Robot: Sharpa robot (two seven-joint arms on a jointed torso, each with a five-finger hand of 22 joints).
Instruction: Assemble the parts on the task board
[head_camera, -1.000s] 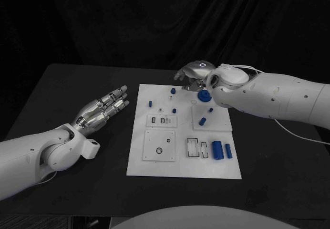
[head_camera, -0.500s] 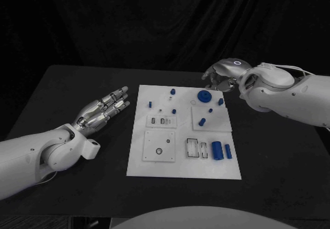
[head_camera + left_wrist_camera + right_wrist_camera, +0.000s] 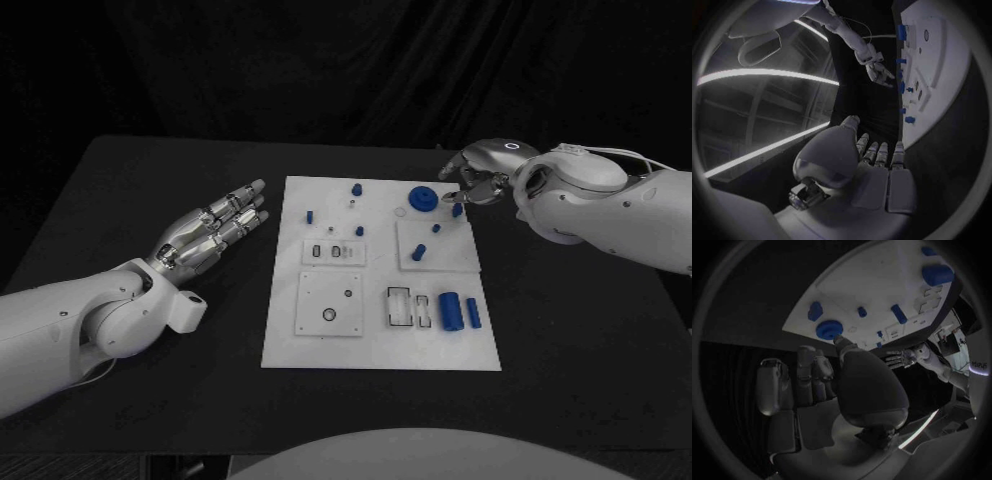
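Observation:
The white task board (image 3: 382, 345) lies in the middle of the black table. At its far right stands a round blue disc part (image 3: 423, 198), with small blue pegs (image 3: 418, 252) scattered nearby. Two blue cylinders (image 3: 451, 312) lie near the right edge. My right hand (image 3: 476, 180) hovers beside the board's far right corner, fingers loosely bent, holding nothing. In the right wrist view its thumb (image 3: 861, 365) points toward the disc (image 3: 829, 330) without touching it. My left hand (image 3: 216, 225) is held open above the table, left of the board.
Pale recessed plates with slots (image 3: 335, 253) and holes (image 3: 332, 303) take up the board's left half. Black table (image 3: 577, 330) surrounds the board on every side. The left wrist view shows the board (image 3: 942, 65) edge-on with the right hand (image 3: 873, 62) beyond it.
My right hand has lifted off the blue disc and drawn back to the right, past the board's far right corner. The disc stays on the board. The left hand has not moved.

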